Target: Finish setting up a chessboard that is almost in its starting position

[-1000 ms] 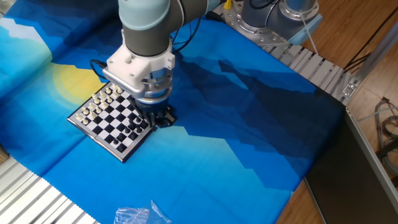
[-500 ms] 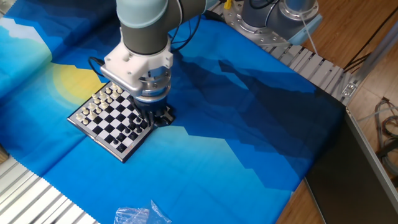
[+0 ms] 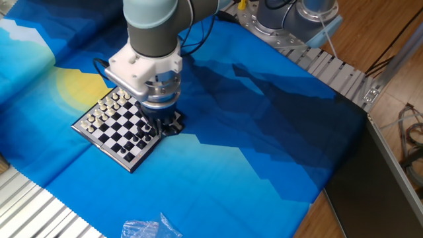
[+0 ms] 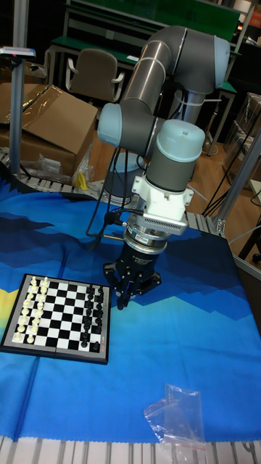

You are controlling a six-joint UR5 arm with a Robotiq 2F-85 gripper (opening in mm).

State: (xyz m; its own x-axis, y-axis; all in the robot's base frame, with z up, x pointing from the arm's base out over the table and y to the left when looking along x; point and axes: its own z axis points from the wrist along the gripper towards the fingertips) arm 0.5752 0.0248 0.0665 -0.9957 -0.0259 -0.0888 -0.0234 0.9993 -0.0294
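Note:
The chessboard (image 3: 115,125) (image 4: 58,317) lies flat on the blue cloth, left of centre. White pieces line its far-left side and black pieces its side nearest the arm. My gripper (image 3: 168,124) (image 4: 123,299) points down just off the board's right edge, beside the black pieces. Its dark fingers converge to a point, so it looks shut. Any piece between the tips is too small to see, and the tips hang well above the cloth.
A crumpled clear plastic bag (image 3: 149,228) (image 4: 177,417) lies near the cloth's front edge. Metal roller rails (image 3: 337,69) border the table at the back right and front left. A cardboard box (image 4: 43,123) and a chair stand behind the table.
The arm has shifted slightly left toward the board's right edge. The board and its pieces have not moved.

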